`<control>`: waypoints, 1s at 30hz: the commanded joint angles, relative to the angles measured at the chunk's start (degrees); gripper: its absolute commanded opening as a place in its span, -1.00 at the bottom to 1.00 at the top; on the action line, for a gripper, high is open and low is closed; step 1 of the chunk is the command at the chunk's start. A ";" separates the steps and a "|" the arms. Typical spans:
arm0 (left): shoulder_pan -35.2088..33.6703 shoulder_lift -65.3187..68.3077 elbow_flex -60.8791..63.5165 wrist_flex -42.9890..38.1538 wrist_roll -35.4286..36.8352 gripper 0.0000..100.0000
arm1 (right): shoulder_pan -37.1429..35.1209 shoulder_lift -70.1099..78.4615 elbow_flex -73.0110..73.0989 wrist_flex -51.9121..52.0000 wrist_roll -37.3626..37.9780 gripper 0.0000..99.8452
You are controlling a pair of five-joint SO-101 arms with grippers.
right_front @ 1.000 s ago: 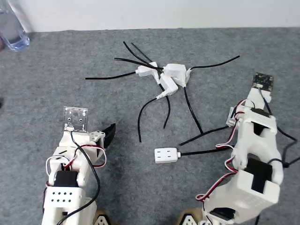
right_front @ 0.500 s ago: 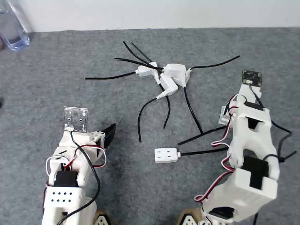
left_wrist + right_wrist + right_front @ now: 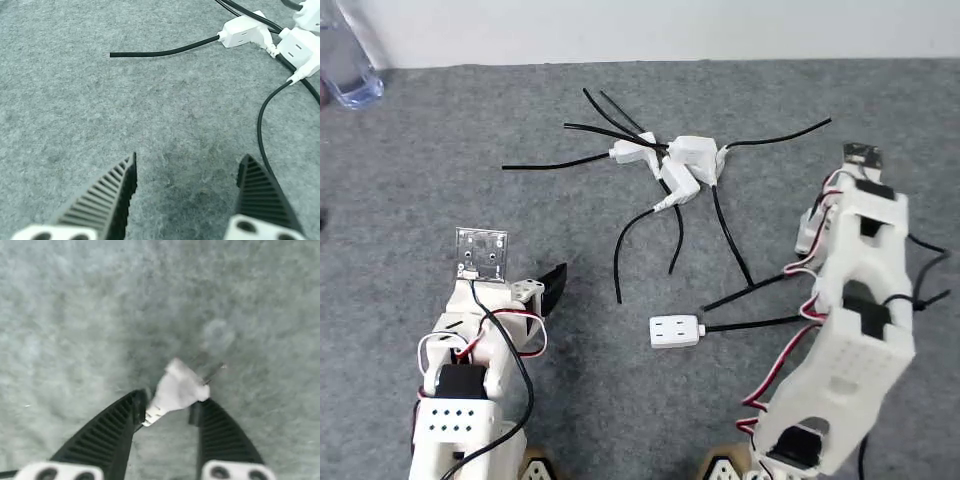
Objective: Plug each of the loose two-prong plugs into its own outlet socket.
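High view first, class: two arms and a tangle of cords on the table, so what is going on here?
The right end effector is closing on a white two-prong plug, prongs pointing away from it, over the grey mat. The left end effector hangs open and empty over the mat, facing the cluster of white connectors. One white outlet socket lies apart between the arms, with nothing plugged in.
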 commanded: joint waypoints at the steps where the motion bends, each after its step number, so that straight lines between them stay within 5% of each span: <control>1: -0.09 -0.70 -0.48 -1.23 -0.53 -0.39 | 0.40 1.54 -4.40 0.84 5.98 -0.98; 9: 0.09 -0.70 -0.48 -1.32 -0.53 -0.39 | 1.63 -4.79 -5.71 0.66 7.65 -0.98; 19: 0.00 -0.70 -0.40 -1.41 -0.53 -0.39 | 0.40 -20.97 -6.42 1.10 20.13 -0.98; 25: 0.00 -0.70 -0.40 -1.41 -0.53 -0.39 | 0.31 -25.45 -7.30 5.85 37.19 -0.98; 30: -0.09 -0.70 -0.40 -1.41 -0.53 -0.39 | 0.22 -26.86 -9.85 14.02 60.84 -0.98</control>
